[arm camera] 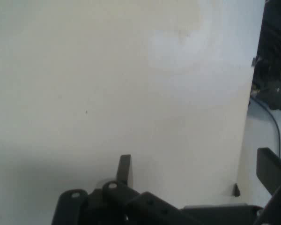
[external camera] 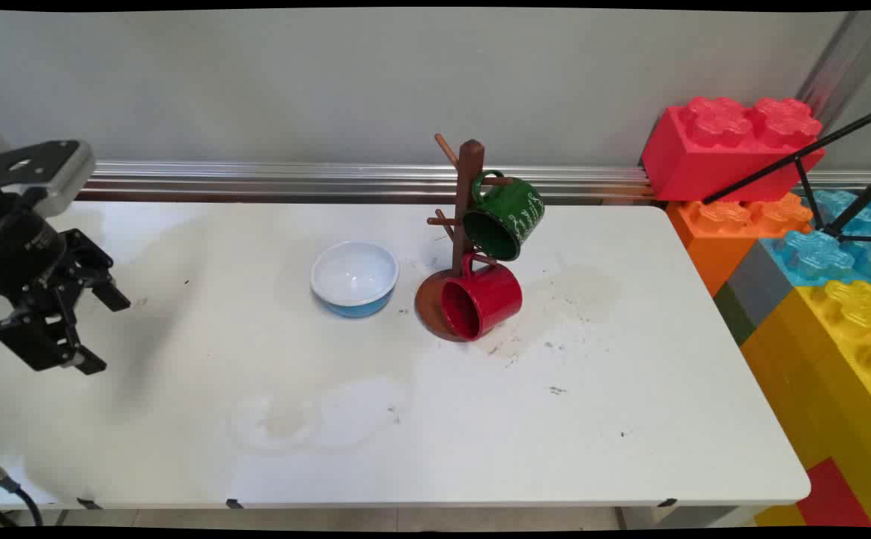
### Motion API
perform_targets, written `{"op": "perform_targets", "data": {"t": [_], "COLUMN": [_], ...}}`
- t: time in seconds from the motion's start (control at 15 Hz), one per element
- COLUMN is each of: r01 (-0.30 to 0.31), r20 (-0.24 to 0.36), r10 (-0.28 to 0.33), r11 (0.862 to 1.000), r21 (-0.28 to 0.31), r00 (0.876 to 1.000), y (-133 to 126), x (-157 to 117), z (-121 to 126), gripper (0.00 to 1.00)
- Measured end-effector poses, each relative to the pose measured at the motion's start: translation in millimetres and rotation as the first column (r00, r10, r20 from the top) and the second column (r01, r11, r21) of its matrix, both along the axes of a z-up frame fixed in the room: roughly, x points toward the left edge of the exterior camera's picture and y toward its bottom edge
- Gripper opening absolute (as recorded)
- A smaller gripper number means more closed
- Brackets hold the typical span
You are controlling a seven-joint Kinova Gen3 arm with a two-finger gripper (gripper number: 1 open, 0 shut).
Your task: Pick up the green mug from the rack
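Hovering at frame left over the white tabletop [external camera: 480, 419], the black two-finger gripper [external camera: 99, 333] has fingers [arm camera: 124, 168] spread, empty. White-and-blue bowl [external camera: 355, 278], centre, well apart, empty.

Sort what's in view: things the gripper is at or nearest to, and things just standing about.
At the gripper: gripper, open, holding nothing, over bare table at its left end; nearest thing is the bowl, well apart.

Standing about: mug tree, green mug hung on it, red mug hung lower down, big toy bricks off the right end.
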State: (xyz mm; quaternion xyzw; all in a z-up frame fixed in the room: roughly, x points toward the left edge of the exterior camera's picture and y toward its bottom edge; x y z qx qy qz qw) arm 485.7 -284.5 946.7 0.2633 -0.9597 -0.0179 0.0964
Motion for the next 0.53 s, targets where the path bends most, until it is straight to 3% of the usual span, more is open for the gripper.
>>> {"op": "perform_targets", "data": {"t": [0.27,0.53], "r01": [-0.024,-0.094], "r20": [-0.100,-0.222], "r10": [0.021,0.075], "r11": [0.999,0.992], "r21": [-0.032,-0.079], "r00": [0.995,0.972], "y": [-3.7,-17.6], "x": [-11.5,-29.6], "z": [-5.3,-1.9], "gripper": [1.00,1.00]}}
